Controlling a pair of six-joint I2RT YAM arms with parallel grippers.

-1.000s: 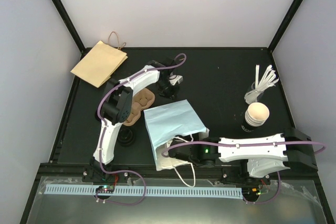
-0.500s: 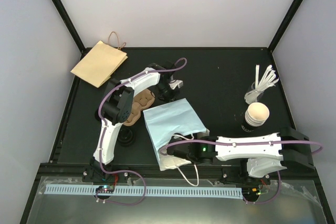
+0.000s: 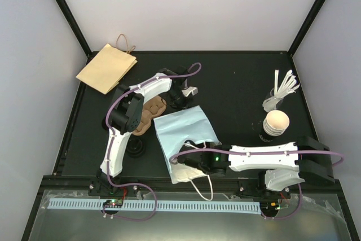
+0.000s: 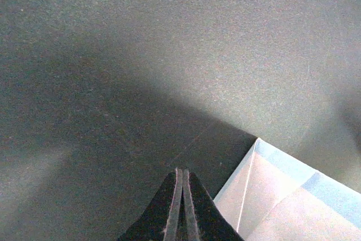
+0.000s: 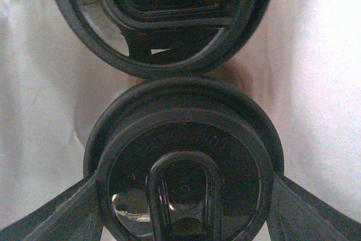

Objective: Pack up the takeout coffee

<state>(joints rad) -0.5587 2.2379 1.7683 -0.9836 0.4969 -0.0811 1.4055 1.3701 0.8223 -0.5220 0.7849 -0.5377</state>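
Right tool is clamping takeout coffee inside bag, with second lidded cup sitting just ahead. Advisable: easing in slowly, avoiding knocking that cup.

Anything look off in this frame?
Brown paper bag overhangs the far-left corner of the table. Pale blue bag lies flat on its side, so the lidded coffee cup in the right claw lies sideways inside; might leak.

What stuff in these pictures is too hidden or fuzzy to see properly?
cup: right wrist view, its own lid hides the body; top view, the bag hides it.
second lid: right wrist view, top cut off by the edge.
right end effector: top view, fingertips hidden inside the bag.
dark lump by the left arm: top view, too small to name.
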